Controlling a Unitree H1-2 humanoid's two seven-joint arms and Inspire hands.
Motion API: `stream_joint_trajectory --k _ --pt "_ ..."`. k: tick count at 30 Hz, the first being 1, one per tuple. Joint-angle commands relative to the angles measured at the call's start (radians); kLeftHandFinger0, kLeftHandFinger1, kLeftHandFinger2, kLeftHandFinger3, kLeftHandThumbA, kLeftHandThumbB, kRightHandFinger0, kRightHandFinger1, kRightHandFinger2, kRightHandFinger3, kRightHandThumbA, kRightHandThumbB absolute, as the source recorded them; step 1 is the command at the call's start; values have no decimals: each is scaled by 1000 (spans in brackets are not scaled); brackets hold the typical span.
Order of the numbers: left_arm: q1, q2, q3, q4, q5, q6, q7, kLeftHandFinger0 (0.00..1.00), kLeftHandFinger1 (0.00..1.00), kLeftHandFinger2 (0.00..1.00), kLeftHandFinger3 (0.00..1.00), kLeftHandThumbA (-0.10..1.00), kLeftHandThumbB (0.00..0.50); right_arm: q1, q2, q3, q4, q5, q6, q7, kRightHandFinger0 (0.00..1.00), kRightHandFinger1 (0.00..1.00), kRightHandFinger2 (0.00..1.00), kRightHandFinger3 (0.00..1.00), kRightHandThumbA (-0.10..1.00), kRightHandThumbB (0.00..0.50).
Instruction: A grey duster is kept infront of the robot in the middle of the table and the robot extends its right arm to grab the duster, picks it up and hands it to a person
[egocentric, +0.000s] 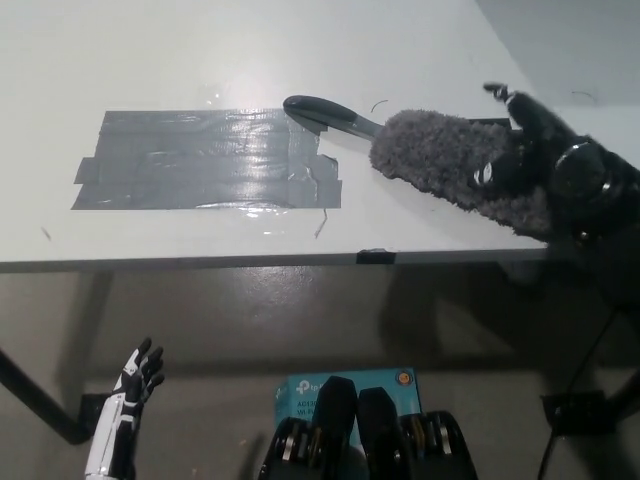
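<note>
The fluffy grey duster with a dark plastic handle (440, 160) lies on the white surface (200, 60) near its front edge, handle pointing left over a patch of grey tape (200, 160). The black right hand (535, 150) is over the duster's right end; whether the fingers grip it cannot be told. The white left hand (130, 400) hangs low at lower left, fingers apart, holding nothing.

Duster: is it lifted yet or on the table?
On the table: the duster lies flat, the right hand over its fluffy end.
</note>
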Motion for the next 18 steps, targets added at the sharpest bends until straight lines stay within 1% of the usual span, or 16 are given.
stream_joint_trajectory --k 1,2,4,9,10,11,12,13,14,15,16,17,18 --pt "-16 23 2 -34 19 -70 6 1000 1000 1000 1000 1000 447 -153 32 54 182 -46 23 47 1000 1000 1000 1000 1000 492" --pt "-18 23 2 -35 17 -70 4 1000 1000 1000 1000 1000 449 -159 34 61 210 -40 20 64 1000 1000 1000 1000 1000 500" --pt "-21 24 1 -36 20 -70 5 1000 1000 1000 1000 1000 448 -173 41 61 272 -17 8 91 1000 1000 1000 1000 1000 500" --pt "-28 28 1 -33 17 -70 0 1000 1000 1000 1000 1000 450 -195 51 85 393 -15 -13 150 1000 1000 1000 1000 1000 500" --pt "-28 27 1 -33 17 -70 -1 1000 1000 1000 1000 1000 454 -195 49 95 407 -21 -24 162 1000 1000 1000 1000 1000 468" --pt "-28 27 1 -33 16 -70 -1 1000 1000 1000 1000 1000 455 -193 47 105 415 -28 -33 168 1000 1000 1000 1000 1000 490" --pt "-29 27 1 -31 14 -70 0 1000 1000 1000 1000 1000 455 -196 43 121 437 -32 -55 207 1000 1000 1000 1000 1000 474" --pt "-29 26 1 -30 14 -70 0 1000 1000 1000 1000 1000 455 -197 43 122 442 -30 -60 215 1000 1000 1000 1000 1000 474" --pt "-34 26 0 -27 18 -70 2 1000 1000 1000 1000 1000 455 -207 38 147 467 -44 -86 261 1000 1000 1000 1000 1000 450" --pt "-38 26 -1 -26 21 -70 4 1000 1000 1000 1000 1000 455 -217 38 176 488 -65 -91 291 1000 1000 1000 1000 974 462" --pt "-39 28 -1 -27 21 -70 2 1000 1000 1000 1000 1000 455 -214 40 172 488 -61 -74 266 1000 1000 1000 1000 735 453" --pt "-38 28 -1 -28 20 -70 2 1000 1000 1000 1000 1000 454 -207 40 167 482 -54 -70 245 715 774 887 1000 440 423" --pt "-41 29 -1 -29 19 -70 1 1000 1000 1000 1000 1000 453 -196 41 182 472 -68 -72 198 52 178 379 871 -19 351"
